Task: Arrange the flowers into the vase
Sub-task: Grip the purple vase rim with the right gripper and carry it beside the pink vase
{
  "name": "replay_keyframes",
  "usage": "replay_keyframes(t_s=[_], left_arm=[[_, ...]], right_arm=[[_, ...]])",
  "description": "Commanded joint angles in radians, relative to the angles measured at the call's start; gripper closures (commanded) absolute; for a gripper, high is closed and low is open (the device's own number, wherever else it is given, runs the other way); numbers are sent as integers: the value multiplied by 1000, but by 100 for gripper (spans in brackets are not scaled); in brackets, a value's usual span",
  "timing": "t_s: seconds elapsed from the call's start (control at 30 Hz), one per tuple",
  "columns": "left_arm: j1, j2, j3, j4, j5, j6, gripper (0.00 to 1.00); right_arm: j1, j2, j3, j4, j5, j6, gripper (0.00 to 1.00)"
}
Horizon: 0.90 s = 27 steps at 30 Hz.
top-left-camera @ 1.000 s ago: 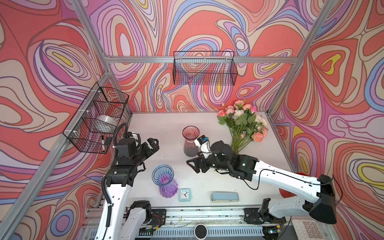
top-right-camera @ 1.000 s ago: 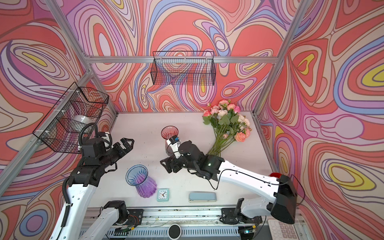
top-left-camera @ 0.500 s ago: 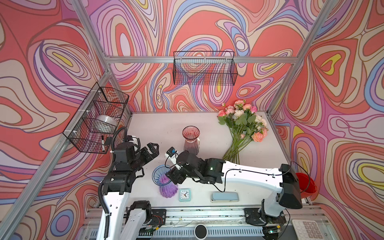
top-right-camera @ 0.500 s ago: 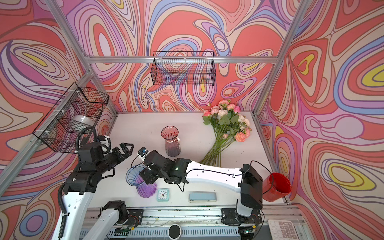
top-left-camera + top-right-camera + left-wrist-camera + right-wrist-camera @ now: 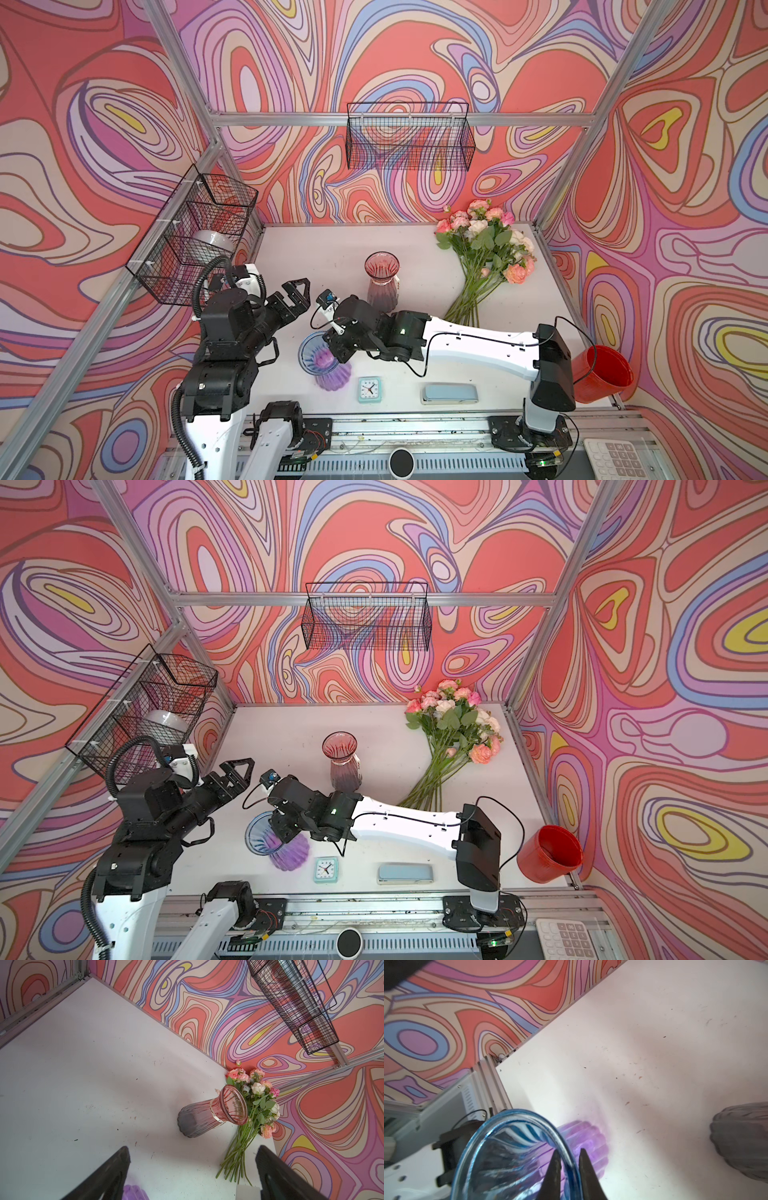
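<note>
Though unclear overhead, end effector (image 5: 569, 1150) astride blue vase (image 5: 517, 1112).

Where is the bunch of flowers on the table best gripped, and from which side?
Probably the bare lower stems, from above: the flowers lie flat, heads toward the back wall, and the stems gather into a narrow bundle there.

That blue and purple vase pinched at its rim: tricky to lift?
Probably slippery: the blue vase looks like smooth glass, and the right gripper pinches only its thin rim. See-through, so likely fragile. Tall with a flared mouth, it might tip if pushed.
</note>
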Motion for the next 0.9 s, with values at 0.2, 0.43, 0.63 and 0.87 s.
replay_keyframes(t_s=[0.2,0.43,0.63,0.87], left_arm=[[0,-29,39,-53,-14,13,3],[0,-36,51,-63,-9,16,3],[0,-37,73,-76,-11,23,2],[0,-27,73,-76,-13,36,2]], right_arm=[[-112,110,105,6,-28,-29,100],[-229,319,442,-164,-85,-2,100],[-284,493,732,-272,-75,44,100],[-346,587,855,-237,-141,118,99]])
